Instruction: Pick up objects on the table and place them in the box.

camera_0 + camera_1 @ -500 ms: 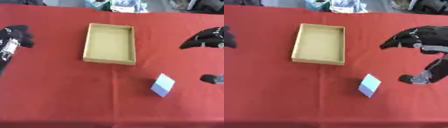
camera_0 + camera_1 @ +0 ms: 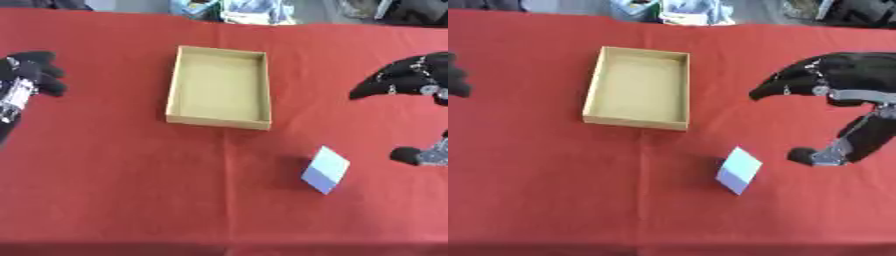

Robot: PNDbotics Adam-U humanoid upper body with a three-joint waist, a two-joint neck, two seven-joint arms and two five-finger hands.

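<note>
A shallow tan cardboard box [image 2: 219,87] lies empty on the red tablecloth, a little left of centre. A small pale blue block [image 2: 325,169] stands tilted on the cloth below and right of the box. My right hand [image 2: 833,85] hovers right of the block, fingers spread and stretched toward it, its thumb tip [image 2: 807,156] well above the table and still short of the block. My left hand [image 2: 26,82] rests at the left edge, fingers relaxed, holding nothing.
The red cloth [image 2: 122,190] covers the whole table. Beyond its far edge lie some cluttered items [image 2: 236,10], among them pale packets and dark shapes.
My right hand has shifted slightly left toward the blue block. The box and the block stay where they were.
</note>
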